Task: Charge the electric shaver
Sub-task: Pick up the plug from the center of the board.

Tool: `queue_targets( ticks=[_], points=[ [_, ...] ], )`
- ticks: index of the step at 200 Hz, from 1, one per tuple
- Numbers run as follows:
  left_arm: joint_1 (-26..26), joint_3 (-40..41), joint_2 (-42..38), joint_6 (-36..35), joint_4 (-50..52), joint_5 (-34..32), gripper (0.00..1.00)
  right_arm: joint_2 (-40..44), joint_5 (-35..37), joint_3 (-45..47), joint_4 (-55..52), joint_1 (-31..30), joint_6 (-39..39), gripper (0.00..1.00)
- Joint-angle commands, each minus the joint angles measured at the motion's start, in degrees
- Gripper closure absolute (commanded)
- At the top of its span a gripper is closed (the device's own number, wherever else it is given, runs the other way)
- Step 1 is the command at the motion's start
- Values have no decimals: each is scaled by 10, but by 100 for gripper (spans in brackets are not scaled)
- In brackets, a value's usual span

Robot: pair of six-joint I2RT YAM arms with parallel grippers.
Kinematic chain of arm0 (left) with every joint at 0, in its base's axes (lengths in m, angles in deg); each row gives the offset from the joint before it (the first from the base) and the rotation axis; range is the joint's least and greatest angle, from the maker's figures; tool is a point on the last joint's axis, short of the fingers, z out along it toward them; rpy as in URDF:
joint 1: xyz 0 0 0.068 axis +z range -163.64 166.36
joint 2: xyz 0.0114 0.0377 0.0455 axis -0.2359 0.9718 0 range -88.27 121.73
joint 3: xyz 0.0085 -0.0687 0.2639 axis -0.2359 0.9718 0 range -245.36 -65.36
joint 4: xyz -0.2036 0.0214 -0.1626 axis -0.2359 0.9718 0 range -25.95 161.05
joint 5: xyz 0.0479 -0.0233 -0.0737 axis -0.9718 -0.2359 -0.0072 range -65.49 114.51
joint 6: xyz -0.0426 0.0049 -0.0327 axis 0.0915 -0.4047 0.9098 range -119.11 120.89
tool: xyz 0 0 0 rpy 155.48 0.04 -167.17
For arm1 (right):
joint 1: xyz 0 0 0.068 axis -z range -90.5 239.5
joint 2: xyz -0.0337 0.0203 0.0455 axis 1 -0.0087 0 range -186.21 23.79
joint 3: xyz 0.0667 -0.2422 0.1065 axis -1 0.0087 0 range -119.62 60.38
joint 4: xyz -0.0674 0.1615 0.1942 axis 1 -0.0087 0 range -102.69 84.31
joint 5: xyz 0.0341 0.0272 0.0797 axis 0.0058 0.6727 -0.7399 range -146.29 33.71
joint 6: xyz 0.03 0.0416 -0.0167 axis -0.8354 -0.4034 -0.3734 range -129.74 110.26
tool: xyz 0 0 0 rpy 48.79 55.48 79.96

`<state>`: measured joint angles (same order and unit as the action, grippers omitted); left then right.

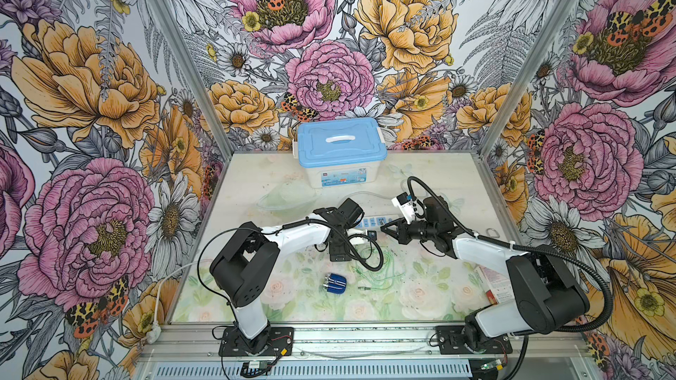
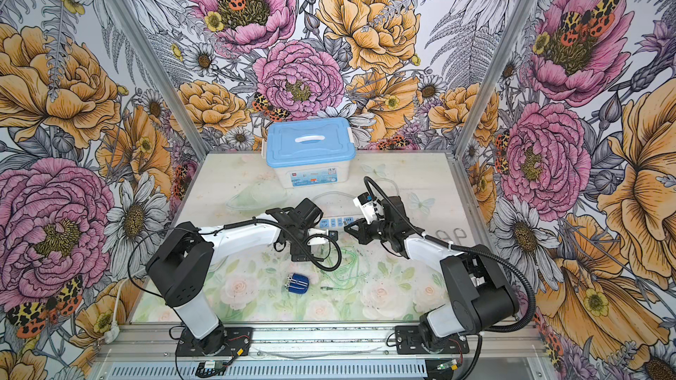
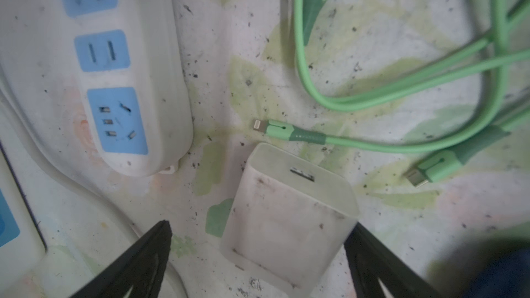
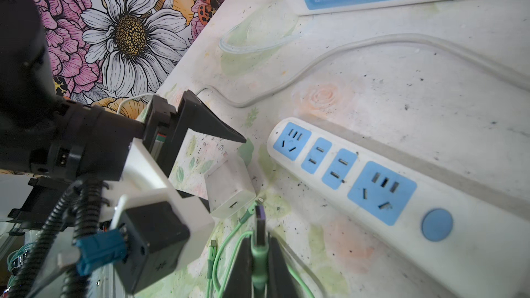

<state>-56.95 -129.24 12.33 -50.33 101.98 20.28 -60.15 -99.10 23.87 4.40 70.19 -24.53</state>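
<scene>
Shaver [image 1: 334, 282] lay on the tabletop [image 1: 420, 286], well apart from both tools, toward their bases. Left tool [image 3: 259, 225] spread around the charger [image 3: 286, 216], right tool [image 4: 259, 240] pinched the cable plug [image 4: 260, 225]. Nothing plugged in yet.

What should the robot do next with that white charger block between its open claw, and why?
Probably close the left claw on the white charger block. Its jaws stand open on either side of it, while the right claw is shut on the green cable's USB plug near the block's port. A steadied block should let the plug push in.
</scene>
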Motion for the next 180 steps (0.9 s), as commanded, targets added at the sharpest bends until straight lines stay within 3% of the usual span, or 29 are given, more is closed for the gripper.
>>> queue_targets(
  ticks=[1,52,96,115,152,163,180],
  points=[
    [3,-11,12,-17,13,27,5,7,-17,7,30,8,-8,100],
    [9,-29,31,-5,32,45,8,-9,-29,13,68,14,-30,100],
    [7,-48,78,4,57,71,28,-12,-30,17,78,16,-36,100],
    [5,-48,80,12,66,69,30,-10,-29,20,78,19,-38,100],
    [5,-37,64,26,78,58,60,-4,-24,25,77,24,-39,100],
    [5,-31,59,30,79,53,57,-3,-24,26,78,25,-38,100],
    [7,-26,55,39,78,46,36,-4,-24,26,78,25,-39,100]
  ],
)
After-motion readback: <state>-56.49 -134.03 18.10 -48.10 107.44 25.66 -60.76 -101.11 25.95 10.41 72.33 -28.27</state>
